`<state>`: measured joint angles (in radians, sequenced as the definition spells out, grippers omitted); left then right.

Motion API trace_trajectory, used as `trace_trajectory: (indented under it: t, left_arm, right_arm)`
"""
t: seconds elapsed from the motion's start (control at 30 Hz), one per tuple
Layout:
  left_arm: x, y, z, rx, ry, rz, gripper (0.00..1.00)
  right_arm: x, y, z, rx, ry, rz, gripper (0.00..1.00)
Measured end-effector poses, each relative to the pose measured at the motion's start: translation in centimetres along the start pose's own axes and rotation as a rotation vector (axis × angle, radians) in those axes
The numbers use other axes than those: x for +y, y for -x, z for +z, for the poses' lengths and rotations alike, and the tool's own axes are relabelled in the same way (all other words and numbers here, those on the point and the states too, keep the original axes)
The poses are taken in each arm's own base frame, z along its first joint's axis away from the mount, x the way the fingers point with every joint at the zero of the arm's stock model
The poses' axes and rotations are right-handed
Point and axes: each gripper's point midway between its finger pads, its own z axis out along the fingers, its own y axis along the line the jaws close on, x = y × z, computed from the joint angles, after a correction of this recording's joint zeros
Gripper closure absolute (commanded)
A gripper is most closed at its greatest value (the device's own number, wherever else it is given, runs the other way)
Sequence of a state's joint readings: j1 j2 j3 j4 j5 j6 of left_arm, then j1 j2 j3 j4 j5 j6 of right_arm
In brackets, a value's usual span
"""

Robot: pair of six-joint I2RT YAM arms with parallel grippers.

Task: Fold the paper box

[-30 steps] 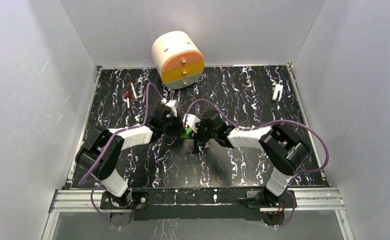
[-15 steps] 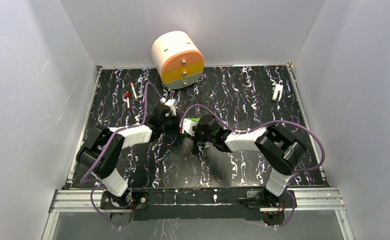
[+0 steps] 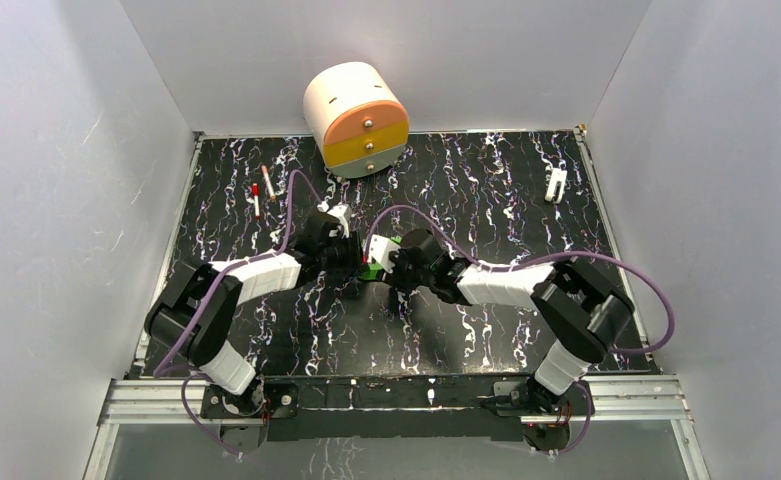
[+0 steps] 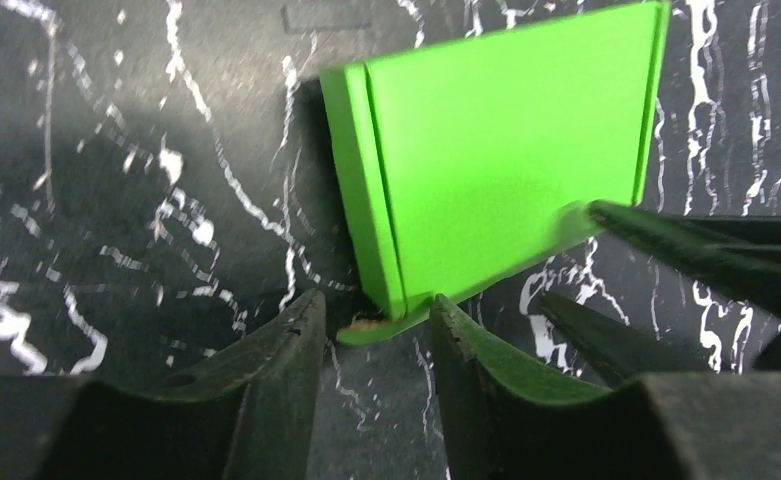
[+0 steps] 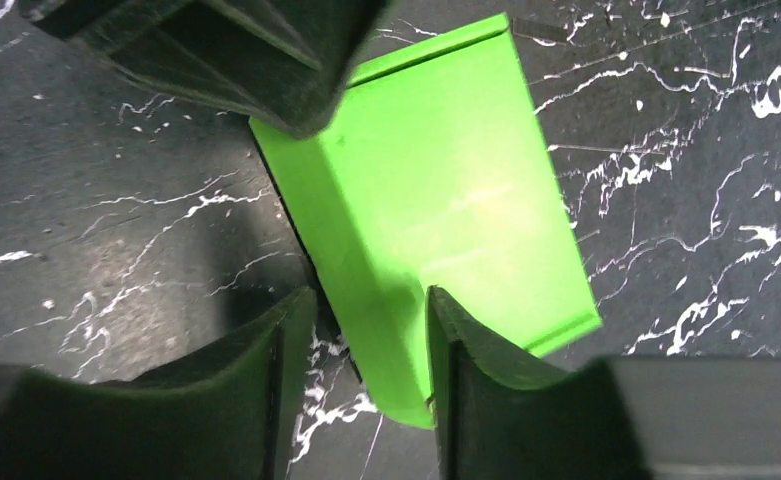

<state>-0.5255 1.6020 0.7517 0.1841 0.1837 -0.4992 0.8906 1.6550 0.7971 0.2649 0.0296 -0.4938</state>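
At the middle of the table [image 3: 486, 190]: green paper box [image 4: 506, 150], partly folded.
Left gripper [image 4: 371, 310] spread around its corner flap, right gripper [image 5: 366, 300] spread astride its near end, neither pinching; better to close left first for steadying, then press the fold gently.

From above, the paper box [image 3: 370, 269] is nearly all hidden beneath the left arm [image 3: 318, 246] and right arm [image 3: 418, 258].

Table [image 3: 486, 170]: black top with white marbling. Round cream drawer unit [image 3: 356, 118] at the far edge, left of centre, orange and yellow drawer fronts facing near. Two pens [image 3: 256, 198] [image 3: 268, 180] far left, close together. Small white clip [image 3: 556, 184] far right, well apart.
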Motion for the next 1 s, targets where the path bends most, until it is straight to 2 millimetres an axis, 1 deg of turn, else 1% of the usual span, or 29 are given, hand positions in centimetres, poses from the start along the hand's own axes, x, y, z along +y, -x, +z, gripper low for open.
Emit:
trace_trajectory:
  t: [0.03,0.1,0.17,0.27,0.37,0.47,0.53,0.63,0.7,0.8,0.87,1.0]
  left_arm:
    - [0.2,-0.2,-0.3,0.005,0.011,-0.003,0.54]
    - [0.5,-0.5,-0.9,0.009,0.030,-0.010,0.50]
    - [0.5,-0.2,-1.8,-0.011,0.043,-0.013,0.46]
    - [-0.1,1.4,-3.3,-0.078,0.037,-0.017,0.42]
    - [-0.4,2.6,-3.7,-0.124,0.023,-0.028,0.40]
    - [0.4,2.7,-3.1,-0.118,0.034,-0.050,0.39]
    - [1.3,2.6,-2.2,-0.093,0.045,-0.075,0.39]
    - [2.5,2.8,-1.0,-0.063,0.053,-0.109,0.39]
    - [2.9,3.1,0.0,-0.043,0.050,-0.127,0.39]
    - [3.1,4.1,1.0,-0.036,0.034,-0.138,0.39]
    - [3.0,4.7,1.5,-0.038,0.022,-0.139,0.40]
    - [2.9,5.1,1.9,-0.029,0.004,-0.132,0.43]
  right_arm:
    - [0.1,0.1,-0.4,0.002,0.006,0.017,0.33]
    - [0.1,0.4,-1.3,0.002,0.006,0.043,0.30]
    - [-0.3,1.1,-2.2,-0.009,-0.010,0.060,0.28]
    - [-1.4,2.4,-3.8,-0.043,-0.053,0.095,0.22]
    - [-2.1,3.1,-4.5,-0.063,-0.080,0.108,0.16]
    - [-2.0,2.6,-4.4,-0.053,-0.073,0.084,0.11]
    - [-1.6,2.0,-4.2,-0.045,-0.058,0.049,0.10]
    - [-0.5,0.6,-4.0,-0.037,-0.034,-0.035,0.10]
    - [0.7,-0.5,-3.8,-0.027,-0.015,-0.106,0.10]
    - [1.8,-1.0,-3.6,-0.025,-0.012,-0.210,0.10]
    - [1.9,-0.9,-3.3,-0.031,-0.035,-0.287,0.11]
    - [1.9,-0.9,-2.3,-0.028,-0.087,-0.415,0.13]
